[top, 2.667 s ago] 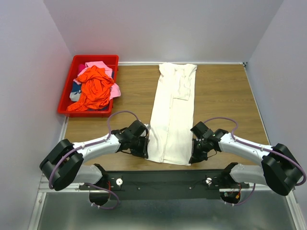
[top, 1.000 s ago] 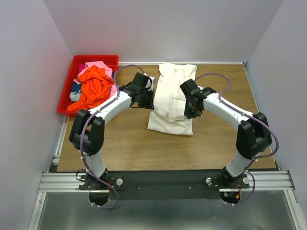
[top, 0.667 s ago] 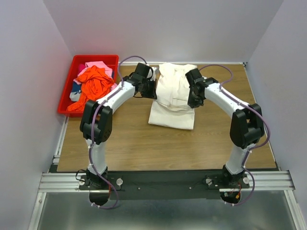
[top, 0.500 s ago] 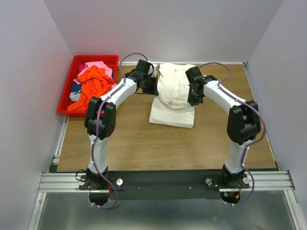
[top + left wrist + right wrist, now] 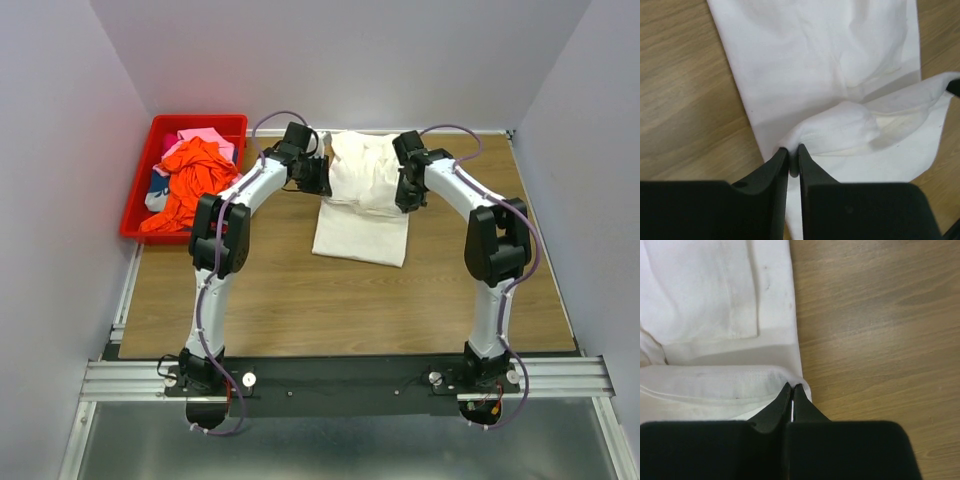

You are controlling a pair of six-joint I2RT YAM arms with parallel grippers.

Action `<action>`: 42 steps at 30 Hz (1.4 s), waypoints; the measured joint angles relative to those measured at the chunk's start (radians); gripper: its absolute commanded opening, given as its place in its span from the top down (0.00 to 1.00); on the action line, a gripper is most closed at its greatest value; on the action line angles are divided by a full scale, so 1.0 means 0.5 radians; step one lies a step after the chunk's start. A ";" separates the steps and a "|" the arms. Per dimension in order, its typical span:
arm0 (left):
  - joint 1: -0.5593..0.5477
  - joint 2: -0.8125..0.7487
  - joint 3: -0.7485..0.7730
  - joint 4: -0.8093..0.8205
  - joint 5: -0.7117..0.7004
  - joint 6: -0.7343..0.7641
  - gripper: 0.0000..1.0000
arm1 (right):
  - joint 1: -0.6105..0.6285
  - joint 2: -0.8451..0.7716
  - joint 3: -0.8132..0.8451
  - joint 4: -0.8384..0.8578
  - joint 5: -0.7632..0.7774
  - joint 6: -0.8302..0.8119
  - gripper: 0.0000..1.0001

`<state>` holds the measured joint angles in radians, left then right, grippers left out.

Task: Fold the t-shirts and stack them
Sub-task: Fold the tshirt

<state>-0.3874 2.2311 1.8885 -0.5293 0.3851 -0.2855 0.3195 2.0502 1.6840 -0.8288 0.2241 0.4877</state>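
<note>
Pinching the folded white t-shirt (image 5: 360,232) by its hem in the right pincer (image 5: 791,388), left pincer (image 5: 789,151) barely parted, hold unclear, red bin (image 5: 137,190) of crumpled t-shirts (image 5: 195,180) well off leftward.

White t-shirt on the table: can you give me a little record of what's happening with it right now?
white t-shirt: folded over itself, far middle of the table
right end effector: shut on the shirt's right edge
left end effector: tips at the shirt's left edge; grip unclear
red bin: far left, holds orange-red t-shirt, pink t-shirt
</note>
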 measured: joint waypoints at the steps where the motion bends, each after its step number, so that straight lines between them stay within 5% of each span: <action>1: 0.006 0.022 0.018 0.005 0.005 -0.008 0.47 | -0.009 0.014 0.013 -0.001 -0.001 -0.008 0.72; 4: 0.027 0.084 0.092 0.000 0.017 -0.007 0.40 | -0.043 0.054 0.066 -0.004 -0.006 -0.031 0.42; 8: 0.075 0.082 0.120 0.021 0.014 -0.005 0.40 | -0.080 0.064 0.163 -0.008 -0.020 -0.045 0.29; 15: 0.130 -0.172 -0.322 0.148 0.018 0.033 0.40 | -0.101 0.008 0.147 0.051 -0.156 -0.045 0.28; 29: 0.092 -0.584 -1.168 0.360 0.144 0.082 0.41 | -0.101 -0.570 -0.854 0.249 -0.584 0.012 0.29; 42: 0.060 -0.735 -1.388 0.467 0.212 0.090 0.43 | -0.101 -0.706 -1.228 0.425 -0.731 0.072 0.44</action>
<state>-0.3573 1.8633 1.1946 -0.2958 0.4911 -0.2405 0.2691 1.6974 1.0698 -0.6163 -0.1413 0.5240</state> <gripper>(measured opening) 0.584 0.601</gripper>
